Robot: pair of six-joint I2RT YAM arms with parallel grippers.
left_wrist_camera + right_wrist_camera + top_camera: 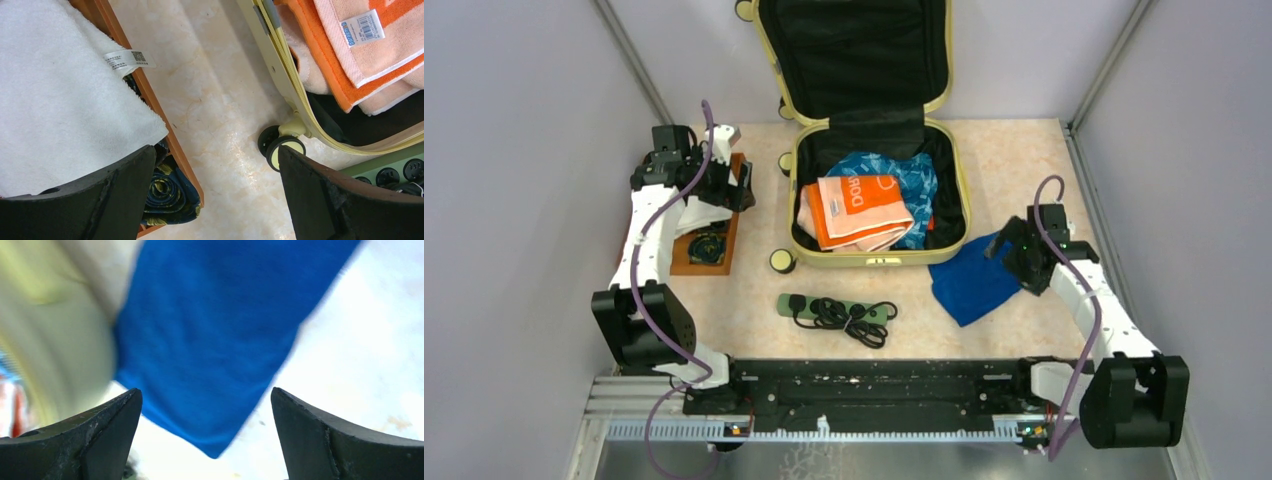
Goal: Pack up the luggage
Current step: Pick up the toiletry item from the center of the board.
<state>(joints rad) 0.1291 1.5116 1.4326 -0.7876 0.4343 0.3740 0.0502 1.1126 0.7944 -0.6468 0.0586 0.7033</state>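
The luggage [965,200] is a pale yellow suitcase lying open at the back centre, its black-lined lid propped up. Inside it lie a folded orange towel [856,208] and a blue patterned cloth [916,172]. A plain blue cloth [969,282] lies on the table against the case's right front corner. My right gripper [1012,252] hovers open just above that cloth [210,330], nothing between its fingers [206,391]. My left gripper [744,190] is open over bare table [215,150], between a wooden tray and the luggage's wheel [280,148].
The wooden tray [724,262] at the left holds a white towel [60,100] and a rolled dark patterned tie [170,192]. A green power strip [834,305] with a coiled black cable lies in front of the luggage. Grey walls close in both sides.
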